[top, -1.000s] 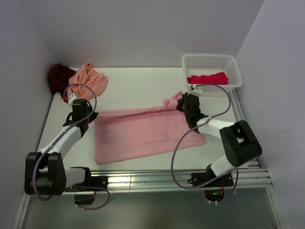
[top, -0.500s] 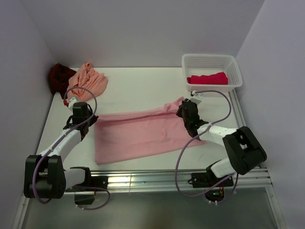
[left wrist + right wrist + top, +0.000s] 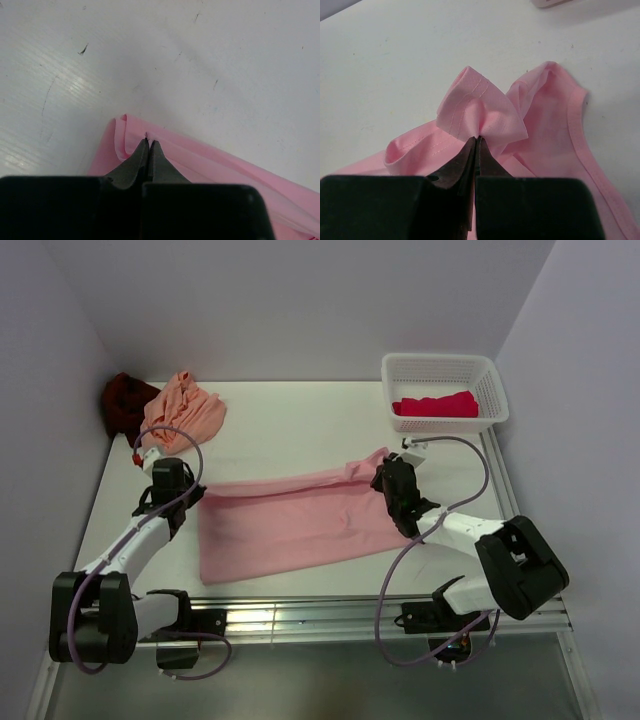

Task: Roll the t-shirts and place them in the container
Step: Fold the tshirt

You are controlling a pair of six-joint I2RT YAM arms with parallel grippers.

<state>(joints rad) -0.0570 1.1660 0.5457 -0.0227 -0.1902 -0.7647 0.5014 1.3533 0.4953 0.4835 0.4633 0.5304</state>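
pinching the light pink t-shirt [image 3: 290, 520], left hand [image 3: 148, 143] and right hand [image 3: 476, 140] grip ends.

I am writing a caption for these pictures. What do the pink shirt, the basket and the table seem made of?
The pink shirt looks like soft knit cloth, perhaps cotton, matte: it folds limply and has stitched hems. The basket seems stiff white plastic: open lattice walls. The table is a white sheet, perhaps plastic, slightly glossy: fine ribs, scuffs, faint glare.

Bare table [image 3: 290, 430] open ahead of me, white lattice basket [image 3: 492, 390] blocking far right, peach-orange t-shirt [image 3: 185, 408] and dark maroon t-shirt [image 3: 120, 400] heaped far left.
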